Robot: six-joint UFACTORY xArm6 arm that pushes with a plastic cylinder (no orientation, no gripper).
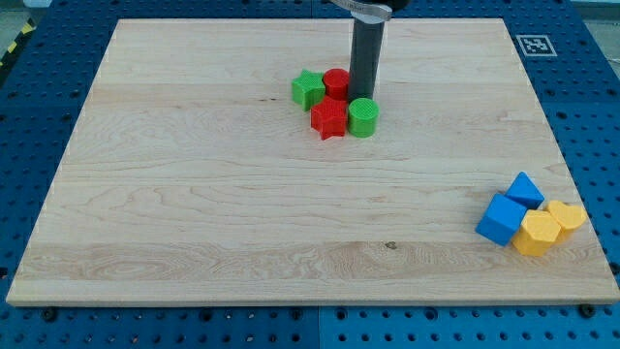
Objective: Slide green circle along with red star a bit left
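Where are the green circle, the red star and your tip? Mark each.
green circle [362, 117]: camera view, its top face.
red star [329, 118]: camera view, its top face.
my tip [362, 96]: camera view, the rod's lower end, just above the green circle.

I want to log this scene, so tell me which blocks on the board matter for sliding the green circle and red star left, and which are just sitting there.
For the job:
- green circle
- red star, touching the circle's left side
- my tip, just behind the circle

Lying about:
- green star
- red round block
- two blue blocks and two yellow blocks at the view's bottom right
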